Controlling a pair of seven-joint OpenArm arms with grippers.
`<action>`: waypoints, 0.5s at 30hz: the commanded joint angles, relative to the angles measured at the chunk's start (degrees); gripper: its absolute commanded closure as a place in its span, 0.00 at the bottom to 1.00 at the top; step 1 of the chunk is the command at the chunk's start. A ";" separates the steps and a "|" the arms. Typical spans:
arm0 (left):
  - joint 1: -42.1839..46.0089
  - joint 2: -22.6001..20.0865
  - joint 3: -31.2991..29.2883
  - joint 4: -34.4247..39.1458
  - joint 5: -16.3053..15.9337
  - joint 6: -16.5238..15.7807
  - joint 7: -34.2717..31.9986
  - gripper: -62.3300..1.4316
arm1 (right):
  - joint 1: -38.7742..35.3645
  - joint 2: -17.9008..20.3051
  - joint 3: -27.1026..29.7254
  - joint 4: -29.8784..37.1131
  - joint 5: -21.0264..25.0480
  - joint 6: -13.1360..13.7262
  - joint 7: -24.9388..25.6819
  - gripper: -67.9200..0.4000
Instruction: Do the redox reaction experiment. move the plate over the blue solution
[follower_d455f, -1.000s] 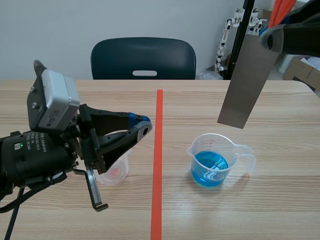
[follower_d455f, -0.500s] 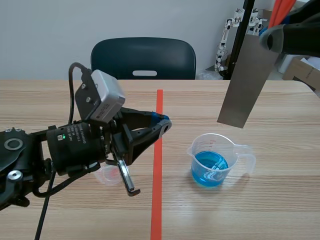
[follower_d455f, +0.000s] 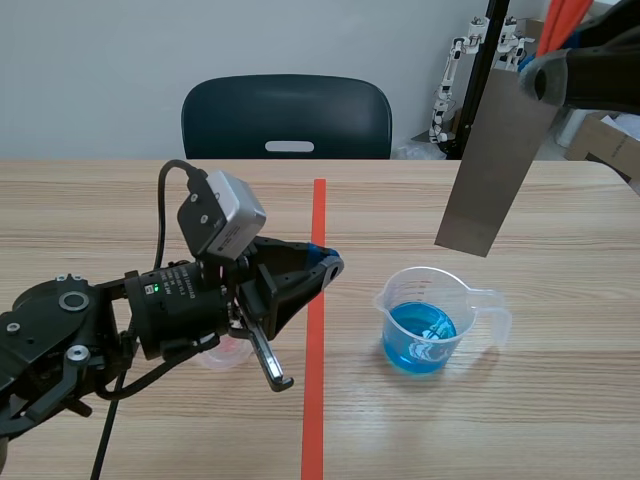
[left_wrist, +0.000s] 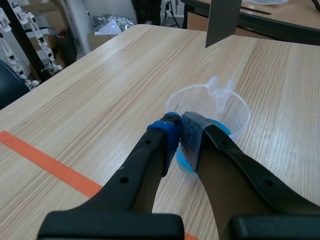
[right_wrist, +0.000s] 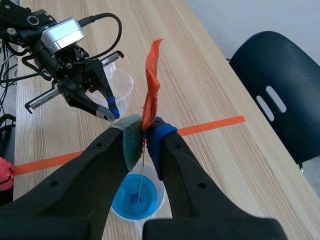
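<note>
A grey metal plate (follower_d455f: 495, 150) hangs upright from my right gripper (follower_d455f: 542, 76), which is shut on its top end. In the right wrist view the plate (right_wrist: 141, 167) shows edge-on between the fingers of that gripper (right_wrist: 143, 131), with an orange strip (right_wrist: 151, 75) on its top. Its lower edge is above the clear beaker of blue solution (right_wrist: 136, 198). That beaker (follower_d455f: 428, 322) stands on the table right of the red tape line. My left gripper (follower_d455f: 326, 263) is shut on nothing, low, just left of the beaker (left_wrist: 212, 107). Its fingertips (left_wrist: 172, 127) meet in front of the beaker's near wall.
A second clear cup (follower_d455f: 222, 352) with pink residue sits behind my left arm, left of the red tape line (follower_d455f: 317, 330); it also shows in the right wrist view (right_wrist: 121, 84). A dark chair (follower_d455f: 287, 118) stands at the table's far edge. Equipment stands at the back right.
My left arm has swung right, away from the clear cup. Its gripper has crossed the red tape line toward the beaker. The plate and my right arm have not moved.
</note>
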 joint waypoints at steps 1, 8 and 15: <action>-0.98 0.61 0.81 1.60 -0.61 0.02 -0.39 0.91 | 0.68 0.15 0.20 0.04 1.03 0.46 0.85 0.98; -3.23 1.64 3.76 1.60 -0.66 0.26 0.81 0.91 | 0.68 0.15 0.20 0.04 1.03 0.46 0.85 0.98; -4.11 2.82 3.76 1.60 -0.66 1.44 2.64 0.91 | 0.68 0.15 0.20 0.04 1.03 0.46 0.85 0.98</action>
